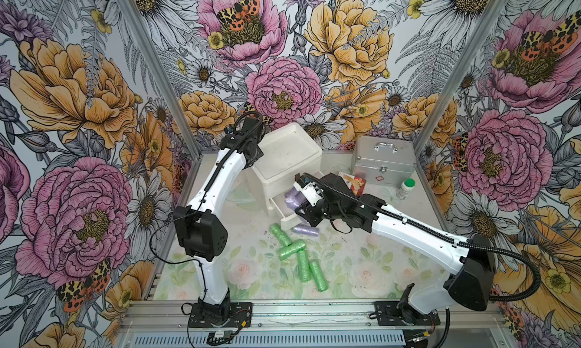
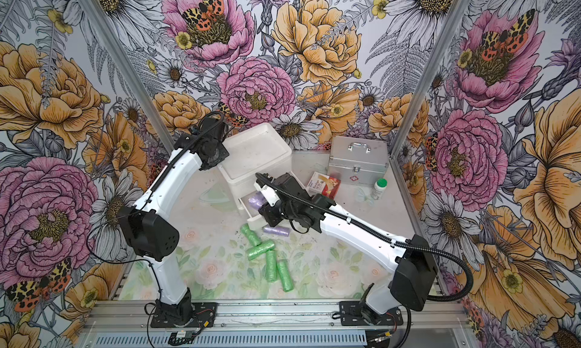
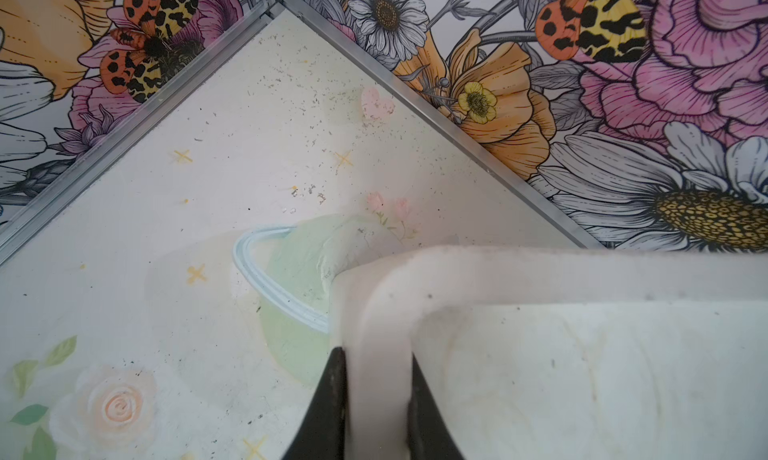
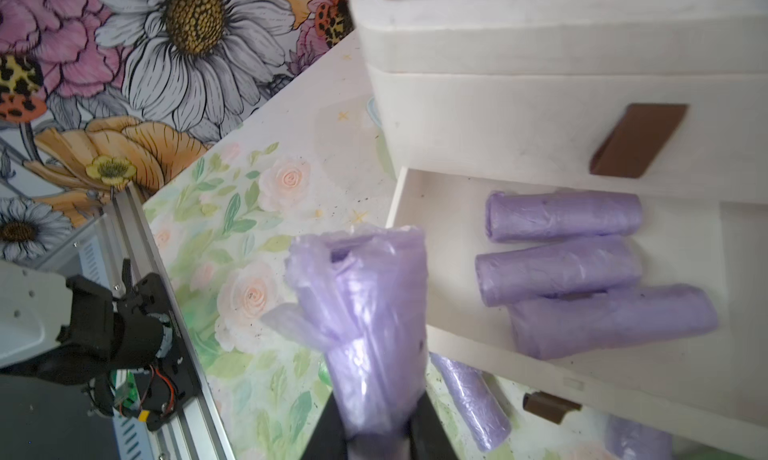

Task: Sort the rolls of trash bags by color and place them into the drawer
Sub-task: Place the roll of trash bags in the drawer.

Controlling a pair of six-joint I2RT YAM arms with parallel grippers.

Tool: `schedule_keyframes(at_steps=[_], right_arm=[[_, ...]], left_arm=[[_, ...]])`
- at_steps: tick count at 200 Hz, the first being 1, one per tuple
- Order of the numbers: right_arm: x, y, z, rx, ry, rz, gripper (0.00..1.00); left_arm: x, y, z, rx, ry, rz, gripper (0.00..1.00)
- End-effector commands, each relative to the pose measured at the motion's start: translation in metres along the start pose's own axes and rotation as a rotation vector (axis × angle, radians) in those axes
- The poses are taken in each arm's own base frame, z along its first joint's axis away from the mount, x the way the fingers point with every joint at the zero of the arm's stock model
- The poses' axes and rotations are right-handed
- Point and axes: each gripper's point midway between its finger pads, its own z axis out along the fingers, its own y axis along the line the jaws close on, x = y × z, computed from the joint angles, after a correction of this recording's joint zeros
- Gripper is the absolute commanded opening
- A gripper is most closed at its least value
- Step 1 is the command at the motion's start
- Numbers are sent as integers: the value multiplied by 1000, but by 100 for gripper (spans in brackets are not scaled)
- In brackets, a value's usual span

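Observation:
A white drawer unit (image 1: 274, 186) stands at the back middle with its bottom drawer (image 4: 446, 246) pulled open. Three lilac rolls (image 4: 561, 217) lie in that drawer. My right gripper (image 4: 374, 420) is shut on another lilac roll (image 4: 365, 308), held just over the drawer's near corner. My left gripper (image 3: 376, 395) is shut on the rim (image 3: 374, 312) of the unit's top tray. On the table in front of the drawer lie two lilac rolls (image 1: 305, 230) and several green rolls (image 1: 291, 250). No yellow rolls are in view.
A silver case (image 1: 384, 159) stands at the back right, with a red-and-white box (image 1: 353, 181) and a white bottle with a green cap (image 1: 405, 188) in front of it. Brown handles (image 4: 636, 140) stick out of the drawer fronts. An aluminium rail (image 1: 314, 312) runs along the front.

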Motion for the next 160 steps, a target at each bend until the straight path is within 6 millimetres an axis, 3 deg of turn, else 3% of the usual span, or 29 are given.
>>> schedule_keyframes(at_steps=[1, 31, 67, 160], right_arm=[[-41, -23, -22, 43, -137, 213, 24], [-48, -66, -26, 123, -182, 450, 27], [-44, -106, -24, 209, -221, 712, 29], [-28, -126, 24, 199, -209, 1048, 36]], left_arm=[[103, -27, 33, 75, 423, -47, 0], [102, -26, 31, 76, 418, -48, 0], [102, -26, 32, 76, 419, -49, 0], [104, -24, 34, 67, 424, -44, 0]])
